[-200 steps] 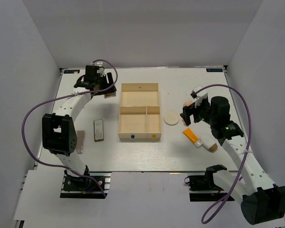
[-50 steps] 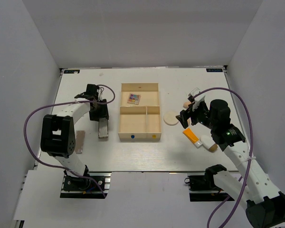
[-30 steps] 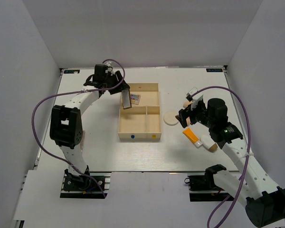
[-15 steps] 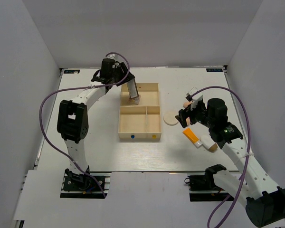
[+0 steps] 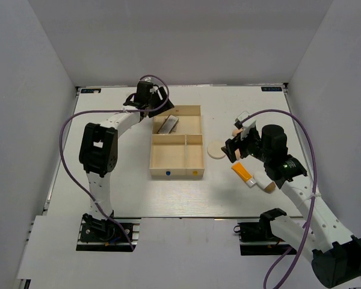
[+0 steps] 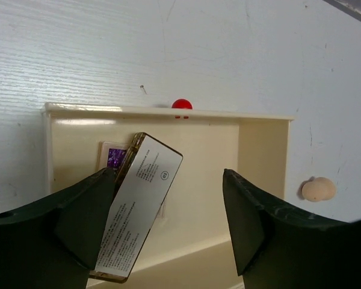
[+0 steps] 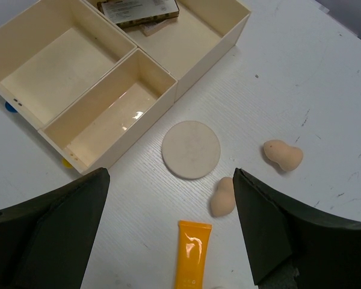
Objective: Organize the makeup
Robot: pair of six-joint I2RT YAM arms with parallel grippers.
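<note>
Left tool [image 6: 168,180]: released, at the tray's [image 5: 175,173] 11 o'clock corner.
Palette [image 6: 138,211]: lying in the 12 o'clock compartment.
Right tool [image 7: 170,180]: spread wide, at the pad's [image 5: 215,150] 3 o'clock.

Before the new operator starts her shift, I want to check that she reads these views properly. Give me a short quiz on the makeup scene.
1. True or false: the grey-brown palette lies inside the wooden tray, in its large far compartment.
2. How many peach sponges lie on the table outside the tray?
3. The left gripper is: A) open, holding nothing; B) shut on the palette; C) shut on the tray's wall.
Key: 1 true; 2 two; 3 A.
</note>
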